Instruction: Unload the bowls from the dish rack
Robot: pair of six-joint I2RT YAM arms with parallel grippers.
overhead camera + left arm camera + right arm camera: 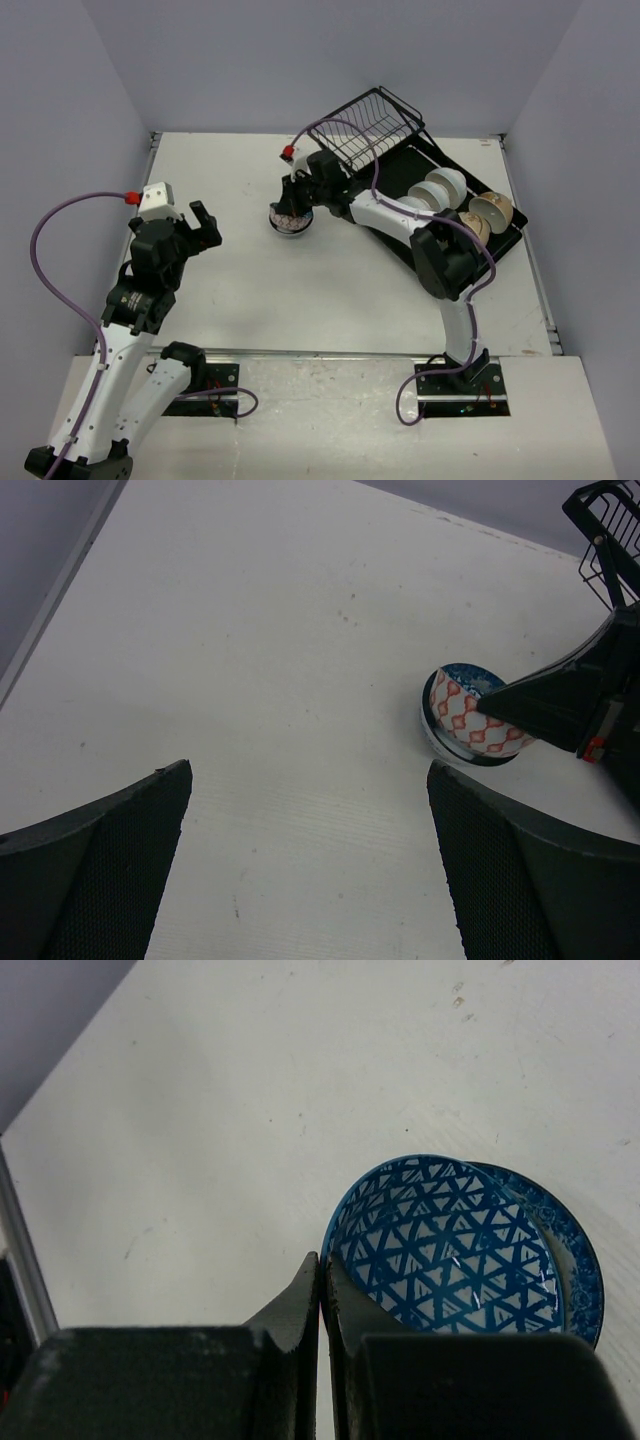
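Setting-down step in hand: right gripper has its jaws pinched nearly together on the rim of the patterned bowl (blue lattice inside, pink outside). The bowl is tilted and nesting into a blue-rimmed bowl that sits on the tabletop, left of the dish rack. Left gripper hovers well apart, jaws wide, holding nothing. White and cream bowls sit in the rack, not yet unloaded. Next move, by judgement: lower until seated, spread the jaws, lift clear without dragging the rim, then go back to the rack.
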